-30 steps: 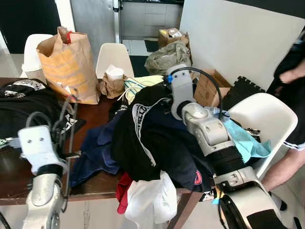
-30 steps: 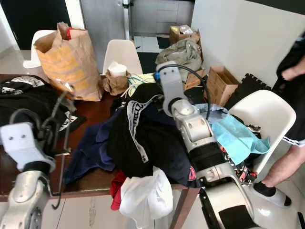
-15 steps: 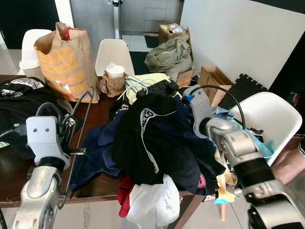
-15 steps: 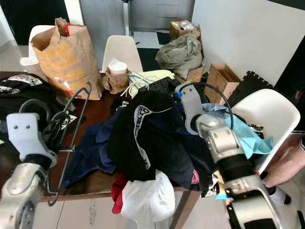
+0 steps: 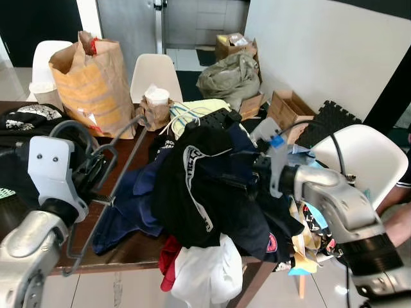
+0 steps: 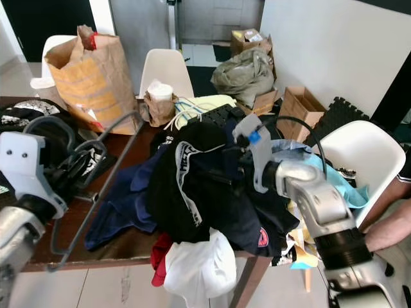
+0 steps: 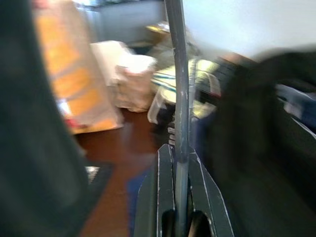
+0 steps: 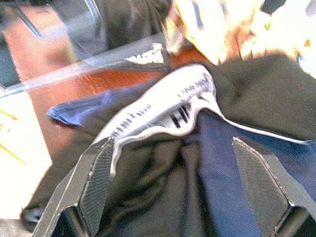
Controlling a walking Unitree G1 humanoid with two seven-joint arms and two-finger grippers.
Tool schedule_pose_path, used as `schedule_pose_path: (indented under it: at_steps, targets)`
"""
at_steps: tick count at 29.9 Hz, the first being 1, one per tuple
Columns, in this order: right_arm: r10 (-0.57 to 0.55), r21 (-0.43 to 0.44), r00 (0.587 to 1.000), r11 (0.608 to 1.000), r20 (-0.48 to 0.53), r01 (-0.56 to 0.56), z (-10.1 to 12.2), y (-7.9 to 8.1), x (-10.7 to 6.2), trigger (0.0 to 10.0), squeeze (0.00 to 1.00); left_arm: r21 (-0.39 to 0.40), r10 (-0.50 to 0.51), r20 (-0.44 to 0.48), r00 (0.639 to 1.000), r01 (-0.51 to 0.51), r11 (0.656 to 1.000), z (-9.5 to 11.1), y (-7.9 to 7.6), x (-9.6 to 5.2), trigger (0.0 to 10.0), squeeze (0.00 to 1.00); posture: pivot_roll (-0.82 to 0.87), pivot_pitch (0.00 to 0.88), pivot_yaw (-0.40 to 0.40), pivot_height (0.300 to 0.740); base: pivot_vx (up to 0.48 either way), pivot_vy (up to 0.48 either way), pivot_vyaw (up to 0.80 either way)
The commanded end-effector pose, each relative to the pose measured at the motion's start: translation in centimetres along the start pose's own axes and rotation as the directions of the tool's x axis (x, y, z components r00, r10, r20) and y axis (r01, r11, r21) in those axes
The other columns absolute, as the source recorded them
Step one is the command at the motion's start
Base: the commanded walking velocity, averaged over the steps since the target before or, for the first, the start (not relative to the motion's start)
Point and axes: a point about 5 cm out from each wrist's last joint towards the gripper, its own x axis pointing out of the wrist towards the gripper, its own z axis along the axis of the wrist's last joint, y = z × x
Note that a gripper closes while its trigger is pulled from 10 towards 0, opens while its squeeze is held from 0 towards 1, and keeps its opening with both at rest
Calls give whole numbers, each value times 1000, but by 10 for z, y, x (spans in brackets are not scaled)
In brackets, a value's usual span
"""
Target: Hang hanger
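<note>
your left gripper [image 7: 180,170] is clamped on the hanger [image 5: 109,192], a thin grey wire one; in the left wrist view the two black fingers [image 7: 165,177] press against the rod from both sides. the hanger sits up off the table [image 5: 138,247], tilted, its long bar running from the front table edge toward the paper bag [image 5: 90,83], with a shoulder corner near the bag's base.

your right gripper [image 8: 170,163] has its fingers spread wide, nothing between them. it hovers just over the clothes pile [image 5: 212,186], aimed at a black garment with a white printed collar band [image 8: 168,108] and navy fabric [image 8: 222,182] beside it. whether the fingertips touch the cloth, you cannot tell.

the pile lies on the table's right end: black shirts on top, a navy piece [image 5: 125,212] spilling left, and white cloth [image 5: 205,273] and red cloth [image 5: 168,256] hanging over the front edge. a crumpled small bag with a paper cup [image 5: 156,97] stands beside the big paper bag. white chairs stand behind the table [image 5: 154,74] and to the right of it [image 5: 359,154]. a person's leg [image 6: 385,234] shows at the right edge.
</note>
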Motion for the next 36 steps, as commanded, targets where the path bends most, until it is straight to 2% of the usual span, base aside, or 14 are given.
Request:
schedule_pose_path:
  at_steps: [1, 2, 9, 12, 16, 19, 20, 21, 22, 25, 29, 30, 32, 36]
  targets:
    - [18, -5, 999, 1000, 39, -18, 6, -1, -5, 10000, 1000, 14, -92, -31, 995, 93, 996, 1, -7, -4, 10000, 0, 50, 0, -64, 740, 0, 0, 0]
    - [26, -7, 998, 1000, 57, -26, 8, -2, -9, 10000, 1000, 44, -128, -48, 991, 130, 991, 4, -6, -7, 10000, 0, 52, 0, -65, 740, 0, 0, 0]
    - [73, -24, 992, 997, 106, -71, 16, 1, -19, 10000, 1000, 70, -165, -63, 984, 169, 983, 13, 0, -14, 10000, 0, 51, 0, -64, 740, 0, 0, 0]
    - [197, -45, 962, 980, 189, -192, 27, 19, -22, 10000, 996, 79, -325, -109, 939, 335, 939, 20, -15, -25, 10000, 0, 49, 0, -61, 740, 0, 0, 0]
    - [221, -51, 955, 975, 195, -216, 27, 22, -22, 10000, 996, 85, -365, -123, 923, 376, 923, 21, -20, -28, 10000, 0, 49, 0, -61, 740, 0, 0, 0]
    - [253, -60, 948, 967, 190, -246, 25, 25, -20, 10000, 988, 110, -407, -166, 898, 427, 897, 25, -20, -37, 10000, 0, 58, 0, -62, 740, 0, 0, 0]
    - [263, -62, 946, 965, 190, -256, 24, 26, -18, 10000, 984, 141, -395, -217, 893, 429, 892, 25, -14, -44, 10000, 0, 62, 0, -64, 740, 0, 0, 0]
    - [263, -62, 946, 965, 190, -256, 24, 26, -18, 10000, 984, 141, -395, -217, 893, 429, 892, 25, -14, -44, 10000, 0, 62, 0, -64, 740, 0, 0, 0]
    - [277, -61, 941, 961, 192, -271, 23, 27, -17, 10000, 984, 185, -360, -279, 890, 418, 889, 28, -3, -54, 10000, 0, 64, 0, -65, 740, 0, 0, 0]
    - [283, -60, 940, 959, 193, -276, 23, 28, -17, 10000, 984, 198, -344, -293, 892, 408, 891, 29, 1, -57, 10000, 0, 68, 0, -66, 740, 0, 0, 0]
    - [285, -56, 939, 959, 194, -279, 22, 28, -16, 10000, 984, 260, -247, -336, 909, 341, 903, 34, 21, -66, 10000, 0, 70, 0, -65, 740, 0, 0, 0]
    - [285, -56, 939, 959, 194, -279, 22, 28, -16, 10000, 984, 260, -247, -336, 909, 341, 903, 34, 21, -66, 10000, 0, 70, 0, -65, 740, 0, 0, 0]
    - [284, -53, 939, 959, 192, -279, 21, 28, -16, 10000, 984, 289, -203, -345, 917, 309, 906, 42, 32, -76, 10000, 0, 71, 0, -66, 740, 0, 0, 0]
    - [285, -52, 939, 958, 191, -281, 21, 29, -17, 10000, 988, 281, -226, -343, 912, 329, 902, 46, 31, -80, 10000, 0, 71, 0, -66, 740, 0, 0, 0]
